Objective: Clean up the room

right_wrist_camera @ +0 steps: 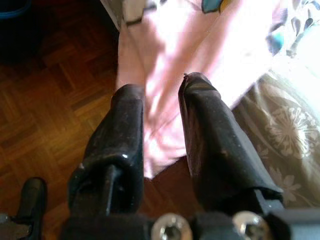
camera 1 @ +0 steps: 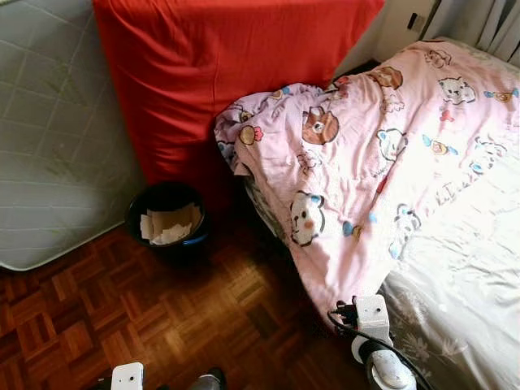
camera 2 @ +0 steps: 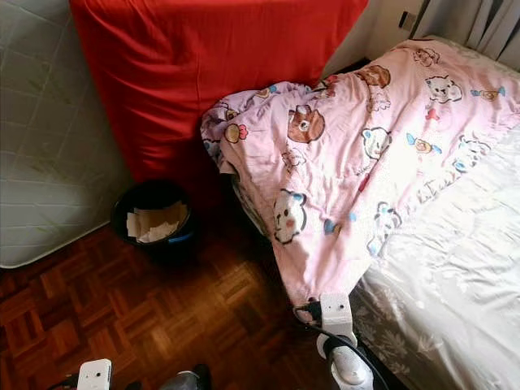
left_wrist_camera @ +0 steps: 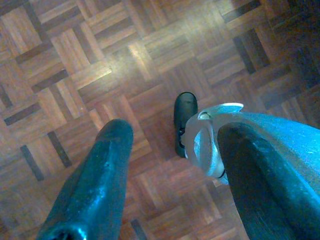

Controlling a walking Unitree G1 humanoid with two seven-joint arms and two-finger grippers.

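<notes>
The right gripper (right_wrist_camera: 162,90), fingers slightly parted and holding nothing, hangs over the pink blanket (camera 1: 366,162) (cartoon print); bin (camera 1: 166,221) at nine o'clock. The left gripper (left_wrist_camera: 170,165) is open above the floor (left_wrist_camera: 100,65).

The silver right arm (camera 1: 375,345) is held low and forward at the bottom of the head views, its white wrist block turned upward. The right gripper (right_wrist_camera: 162,92) of two long black fingers is seen with a narrow gap between the tips, nothing clamped. The left gripper (left_wrist_camera: 175,137) is pointed downward, its two black fingers spread wide apart.
</notes>
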